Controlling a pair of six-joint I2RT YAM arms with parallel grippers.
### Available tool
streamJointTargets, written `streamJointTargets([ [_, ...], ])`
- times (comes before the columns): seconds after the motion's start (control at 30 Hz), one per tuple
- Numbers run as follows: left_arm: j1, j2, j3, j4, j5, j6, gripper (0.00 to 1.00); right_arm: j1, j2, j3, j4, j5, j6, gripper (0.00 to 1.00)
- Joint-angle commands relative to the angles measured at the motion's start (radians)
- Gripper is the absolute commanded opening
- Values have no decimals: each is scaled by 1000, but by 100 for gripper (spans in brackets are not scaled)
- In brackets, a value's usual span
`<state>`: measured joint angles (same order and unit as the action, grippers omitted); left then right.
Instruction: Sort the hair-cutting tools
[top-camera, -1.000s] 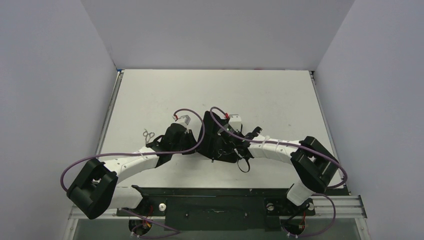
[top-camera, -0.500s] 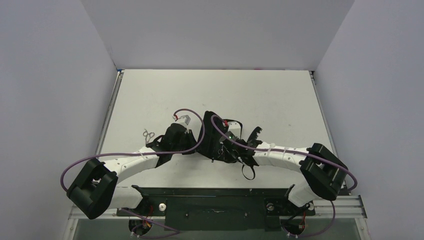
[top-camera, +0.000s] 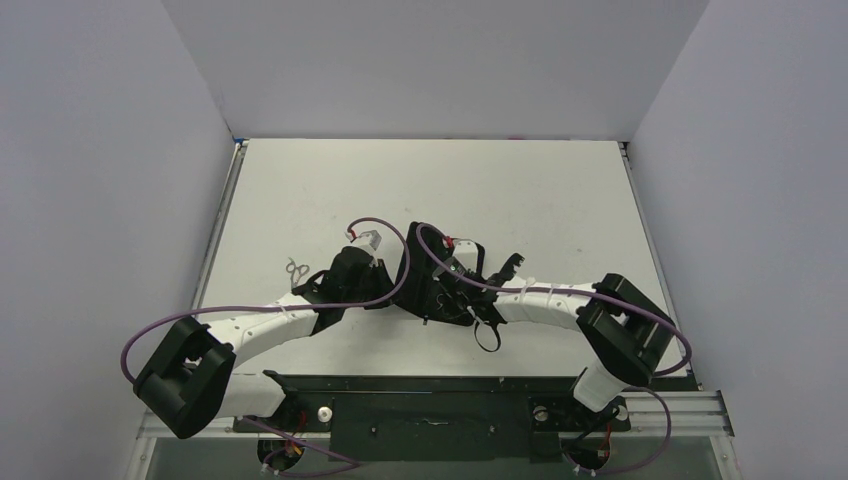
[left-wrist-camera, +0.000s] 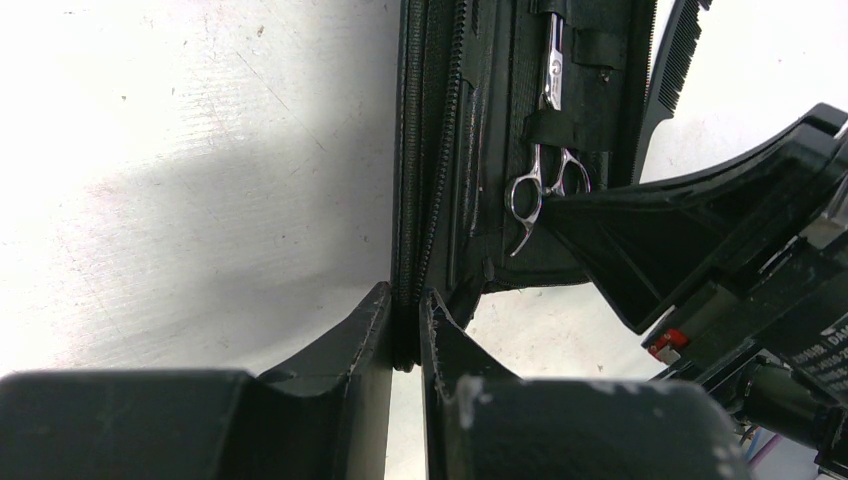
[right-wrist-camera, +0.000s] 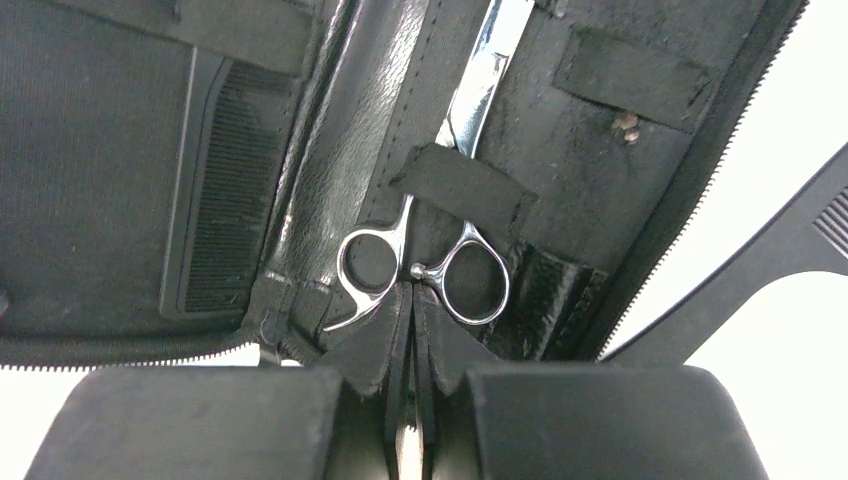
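Note:
The black zip case (top-camera: 420, 268) lies open mid-table. My left gripper (left-wrist-camera: 405, 322) is shut on its zipped edge. Inside, a silver pair of scissors (right-wrist-camera: 470, 130) sits under an elastic strap, rings toward me. My right gripper (right-wrist-camera: 411, 296) is shut with nothing in it, its tips touching the spot between the two rings. A black comb (right-wrist-camera: 230, 190) lies in a pocket on the case's left half. Another black comb (top-camera: 512, 264) lies on the table just right of the case. A second pair of scissors (top-camera: 296, 270) lies on the table beside the left arm.
The white table (top-camera: 540, 190) has raised rails along its left and right sides and grey walls around it. Both arms' purple cables (top-camera: 375, 225) loop over the case. A black strap (top-camera: 487, 335) hangs from the right arm's wrist.
My right gripper has closed from partly open to shut at the scissors' rings, and the right arm's elbow swung out and back. The left arm has stayed on the case edge.

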<state>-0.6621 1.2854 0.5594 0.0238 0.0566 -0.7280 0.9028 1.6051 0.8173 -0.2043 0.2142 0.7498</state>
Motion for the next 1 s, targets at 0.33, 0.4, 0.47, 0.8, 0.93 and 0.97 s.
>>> streamJointTargets([
  [0.33, -18, -10, 4, -22, 32, 20, 0, -81, 51, 46, 8, 57, -22, 0],
  [0.4, -19, -8, 4, -21, 31, 21, 0, -86, 59, 52, 10, 51, -23, 0],
  [0.47, -19, -7, 3, -22, 27, 22, 0, -88, 56, 53, 14, 39, -27, 0],
  [0.8, -15, -39, 39, -106, -16, 40, 0, -82, -167, -21, -1, -12, -35, 28],
  [0.93, -11, -56, 48, -125, -27, 45, 0, -110, -288, -52, -74, 33, -15, 35],
  [0.97, -11, -59, 45, -124, -28, 43, 0, -137, -318, -58, -84, 56, -8, 35],
])
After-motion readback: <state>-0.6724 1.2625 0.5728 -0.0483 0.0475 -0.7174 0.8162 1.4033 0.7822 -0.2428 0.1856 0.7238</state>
